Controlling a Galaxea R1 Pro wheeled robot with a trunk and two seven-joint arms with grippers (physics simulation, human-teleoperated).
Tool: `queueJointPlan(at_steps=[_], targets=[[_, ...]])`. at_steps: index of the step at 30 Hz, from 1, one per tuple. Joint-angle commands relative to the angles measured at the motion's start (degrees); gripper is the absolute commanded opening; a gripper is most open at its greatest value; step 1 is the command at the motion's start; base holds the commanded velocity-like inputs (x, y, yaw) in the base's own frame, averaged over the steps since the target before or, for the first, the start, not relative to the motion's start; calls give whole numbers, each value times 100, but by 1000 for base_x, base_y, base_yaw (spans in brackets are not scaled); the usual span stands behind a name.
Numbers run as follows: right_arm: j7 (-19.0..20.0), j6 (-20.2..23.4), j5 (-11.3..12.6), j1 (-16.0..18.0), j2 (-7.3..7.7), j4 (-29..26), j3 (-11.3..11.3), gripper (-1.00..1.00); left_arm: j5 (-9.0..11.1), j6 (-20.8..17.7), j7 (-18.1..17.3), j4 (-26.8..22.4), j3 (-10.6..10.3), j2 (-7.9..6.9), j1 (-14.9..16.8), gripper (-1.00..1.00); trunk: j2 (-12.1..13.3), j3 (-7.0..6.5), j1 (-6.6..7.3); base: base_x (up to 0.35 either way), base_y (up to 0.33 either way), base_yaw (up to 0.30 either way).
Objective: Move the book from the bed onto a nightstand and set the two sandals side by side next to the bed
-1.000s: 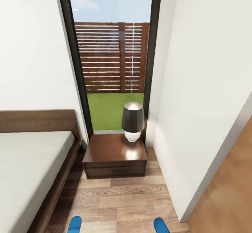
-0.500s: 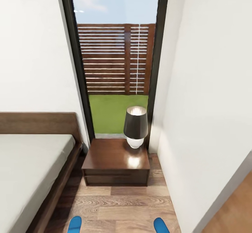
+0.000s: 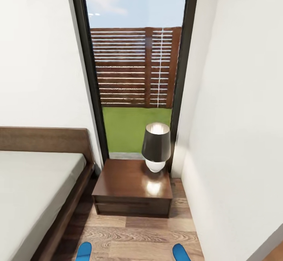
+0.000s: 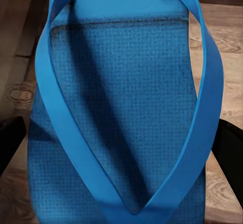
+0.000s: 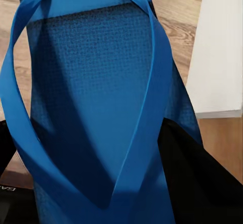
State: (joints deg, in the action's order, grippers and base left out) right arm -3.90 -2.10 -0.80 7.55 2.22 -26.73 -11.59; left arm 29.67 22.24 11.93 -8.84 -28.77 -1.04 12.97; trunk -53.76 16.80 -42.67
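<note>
Two bright blue sandals are held up off the floor, one in each gripper. The left sandal (image 4: 121, 97) sits between the dark fingers (image 4: 230, 150) of my left gripper (image 4: 119, 150), which is shut on it. My right gripper (image 5: 96, 168) is shut on the right sandal (image 5: 96, 82). In the head view their tips (image 3: 84, 251) (image 3: 181, 252) poke up at the lower edge. The bed (image 3: 35, 190) lies at the left. The dark wooden nightstand (image 3: 125, 180) stands ahead beside it. The book is out of view.
A lamp (image 3: 156, 147) with a dark shade stands on the nightstand's back right corner. Behind it is a tall dark-framed window (image 3: 135, 68). A white wall (image 3: 236, 135) closes the right side, leaving a narrow strip of plank floor (image 3: 133, 233) between it and the bed.
The whole head picture has shifted: the camera has moved, and nightstand and window now sit further right and lower. The sandal tips keep their place in the picture.
</note>
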Motion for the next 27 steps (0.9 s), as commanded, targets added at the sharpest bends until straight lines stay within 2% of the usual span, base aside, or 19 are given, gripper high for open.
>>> queueJointPlan(at_steps=[1, 11, 19, 27], targets=[[-50, -9, 1, 4, 6, 1, -45, -100, 14, 9, 39, -4, -50, -2, 3, -100, -4, 7, -3, 243, -155, 187], [-50, -9, 1, 4, 6, 1, -45, -100, 13, 9, 38, -4, -50, -2, 3, -100, -4, 6, -3, 148, -72, 252], [-50, -9, 1, 3, 6, 1, -45, -100, 13, 9, 38, -4, -50, 2, 3, -100, -4, 6, -3, 10, -6, 286], [-50, -9, 1, 3, 6, 1, -45, -100, 13, 9, 38, -4, -50, 6, 3, -100, -4, 14, -3, -86, -47, 267]])
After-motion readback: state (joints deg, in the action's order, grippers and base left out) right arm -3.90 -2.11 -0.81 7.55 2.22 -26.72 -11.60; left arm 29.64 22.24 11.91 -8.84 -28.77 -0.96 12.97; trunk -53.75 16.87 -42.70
